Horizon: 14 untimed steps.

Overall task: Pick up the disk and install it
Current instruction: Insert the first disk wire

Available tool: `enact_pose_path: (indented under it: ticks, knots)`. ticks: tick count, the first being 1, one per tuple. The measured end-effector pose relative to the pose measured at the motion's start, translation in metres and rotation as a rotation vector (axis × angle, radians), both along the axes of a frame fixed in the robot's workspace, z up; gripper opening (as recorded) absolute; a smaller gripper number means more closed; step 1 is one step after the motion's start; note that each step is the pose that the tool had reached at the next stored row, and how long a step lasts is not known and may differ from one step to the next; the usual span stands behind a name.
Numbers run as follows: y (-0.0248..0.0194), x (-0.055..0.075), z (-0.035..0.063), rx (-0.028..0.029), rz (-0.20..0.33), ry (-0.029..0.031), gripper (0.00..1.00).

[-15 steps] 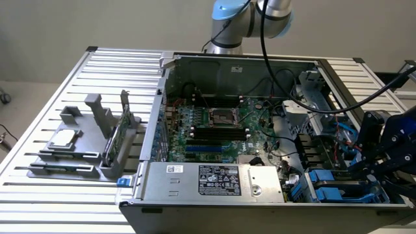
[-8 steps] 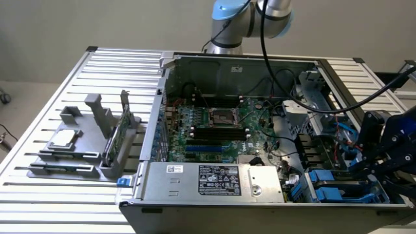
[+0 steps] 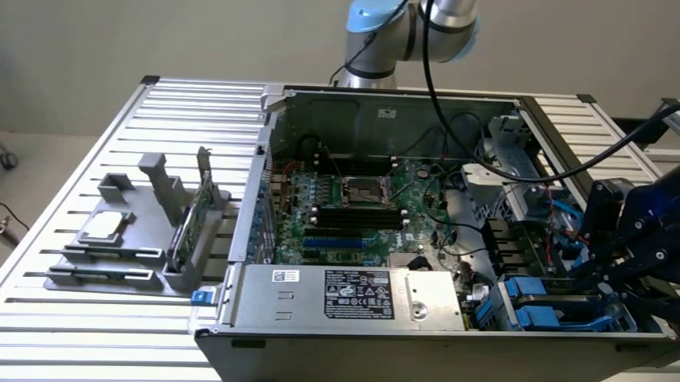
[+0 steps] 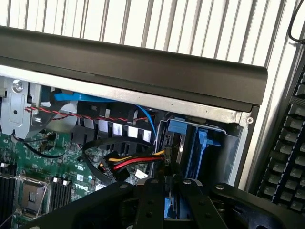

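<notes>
Apparently black cable connector, end effector (image 4: 170,202) gripping

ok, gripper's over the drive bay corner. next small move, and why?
Probably a short, slow descent toward the blue-railed bay. The gripper looks shut on a black cable connector, just above that bay. The red, yellow and black cable bundle lies right beside the opening, so going slowly leaves room to correct.
</notes>
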<state>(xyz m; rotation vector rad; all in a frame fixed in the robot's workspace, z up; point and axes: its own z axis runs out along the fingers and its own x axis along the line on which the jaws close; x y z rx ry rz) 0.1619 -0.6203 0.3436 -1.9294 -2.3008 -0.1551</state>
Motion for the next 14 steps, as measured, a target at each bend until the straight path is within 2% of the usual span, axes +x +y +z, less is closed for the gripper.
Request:
enact_pose_path:
  ticks: [2,6,8,10,14]
  knots:
    - [0.0009,-0.0001,-0.0002,-0.0002,-0.002,-0.0045,0.18]
    - [0.0021,-0.0018,-0.0010,-0.0017,-0.007,-0.0273,0.18]
    - [0.0022,-0.0044,-0.0015,-0.0018,-0.010,-0.0351,0.18]
    - [0.0022,-0.0071,-0.0020,-0.0019,-0.015,-0.0394,0.18]
    - [0.0023,-0.0079,-0.0021,-0.0022,-0.029,-0.0442,0.18]
